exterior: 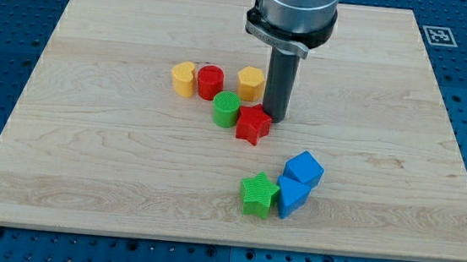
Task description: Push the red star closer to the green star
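The red star [253,124] lies near the board's middle, touching a green round block [226,109] on its left. The green star [259,193] lies lower down, toward the view's bottom, some way from the red star. My tip [275,118] stands just to the upper right of the red star, touching or almost touching its edge. The dark rod rises from there to the arm's grey flange at the view's top.
A blue block [290,195] touches the green star's right side, and a blue cube [304,169] sits just above it. A yellow block [185,79], a red round block [211,81] and a yellow hexagonal block [250,82] stand in a row above the red star. The wooden board [87,161] lies on a blue perforated table.
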